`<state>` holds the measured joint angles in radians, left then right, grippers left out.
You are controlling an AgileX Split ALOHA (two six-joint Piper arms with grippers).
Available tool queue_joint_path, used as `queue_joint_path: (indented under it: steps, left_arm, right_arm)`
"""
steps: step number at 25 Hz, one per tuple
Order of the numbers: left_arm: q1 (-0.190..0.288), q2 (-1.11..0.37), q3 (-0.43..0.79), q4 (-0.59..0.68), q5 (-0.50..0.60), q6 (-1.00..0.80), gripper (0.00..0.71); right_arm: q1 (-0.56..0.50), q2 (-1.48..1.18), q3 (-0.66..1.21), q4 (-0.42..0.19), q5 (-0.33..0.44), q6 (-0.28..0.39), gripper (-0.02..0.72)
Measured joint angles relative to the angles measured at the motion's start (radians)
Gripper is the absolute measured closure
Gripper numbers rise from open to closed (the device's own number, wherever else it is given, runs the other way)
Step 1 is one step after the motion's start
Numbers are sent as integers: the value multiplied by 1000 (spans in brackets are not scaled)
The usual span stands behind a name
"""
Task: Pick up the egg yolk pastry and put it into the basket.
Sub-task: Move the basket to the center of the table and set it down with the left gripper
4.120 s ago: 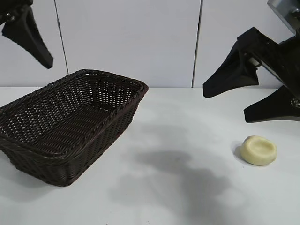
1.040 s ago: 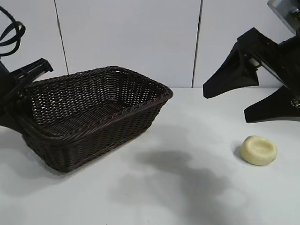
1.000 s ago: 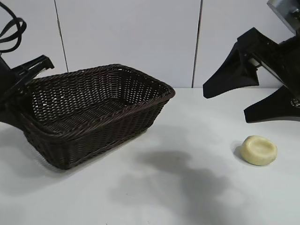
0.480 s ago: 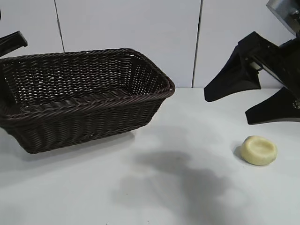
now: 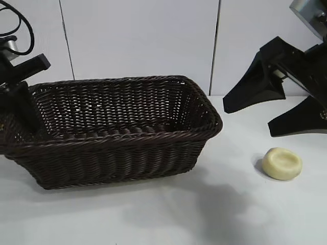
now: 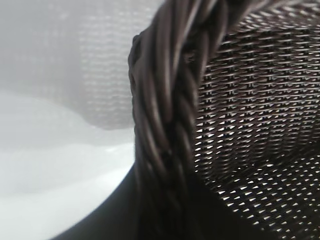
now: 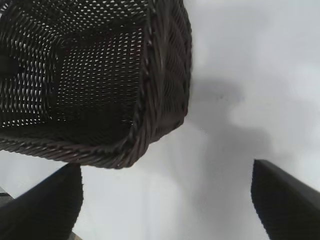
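Observation:
The egg yolk pastry (image 5: pixel 282 163), a small pale yellow puck with a dimpled top, lies on the white table at the right. The dark brown wicker basket (image 5: pixel 117 158) is being lowered left of centre with its long side facing front. My left gripper (image 5: pixel 23 109) is shut on the basket's left end rim. The braided rim (image 6: pixel 172 100) fills the left wrist view. My right gripper (image 5: pixel 248 120) is open and empty, hovering above and a little behind the pastry. The right wrist view shows the basket's near end (image 7: pixel 160 75) between the open fingers (image 7: pixel 47 210); the pastry is out of that view.
The white table (image 5: pixel 204 214) runs between the basket's right end and the pastry. A pale panelled wall (image 5: pixel 143 41) stands behind.
The basket has been swung round and pulled rightward toward the table's middle, held at its left rim by my left gripper. The right gripper and the pastry have stayed put.

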<state>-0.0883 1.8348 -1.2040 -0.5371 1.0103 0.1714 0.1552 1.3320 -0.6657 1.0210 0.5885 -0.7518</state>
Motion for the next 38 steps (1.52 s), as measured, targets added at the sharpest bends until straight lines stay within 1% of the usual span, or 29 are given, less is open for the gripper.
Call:
queue_joint_path:
  steps: [4, 7, 14, 23, 29, 30, 32, 33, 35, 37, 38]
  left_arm:
    - [-42, 21, -1, 22, -19, 22, 613]
    - [-64, 32, -1, 30, -45, 22, 613]
    - [-64, 33, -1, 34, -103, 6, 613]
    - [-64, 77, -1, 32, -108, 10, 613]
    - [-64, 78, -1, 28, -107, 29, 613]
    - [-64, 78, -1, 28, -107, 29, 604]
    - [-64, 78, -1, 22, -105, 30, 537]
    - [-64, 78, -1, 18, -104, 31, 466]
    - [-64, 77, -7, 12, -96, 32, 289]
    - [-64, 77, -17, 10, -89, 29, 157]
    - [-64, 77, -24, 10, -81, 29, 117]
  right_arm:
    - [0, 0, 0, 0, 3, 0, 50]
    - [0, 0, 0, 0, 4, 0, 50]
    - [0, 0, 0, -1, 11, 0, 50]
    - [0, 0, 0, -1, 12, 0, 50]
    - [0, 0, 0, -2, 12, 0, 50]
    - [0, 0, 0, -2, 12, 0, 50]
    - [0, 0, 0, -3, 12, 0, 50]
    - [0, 0, 0, -3, 12, 0, 50]
    - [0, 0, 0, -3, 12, 0, 50]
    - [0, 0, 0, -3, 12, 0, 50]
    - [0, 0, 0, -3, 12, 0, 50]
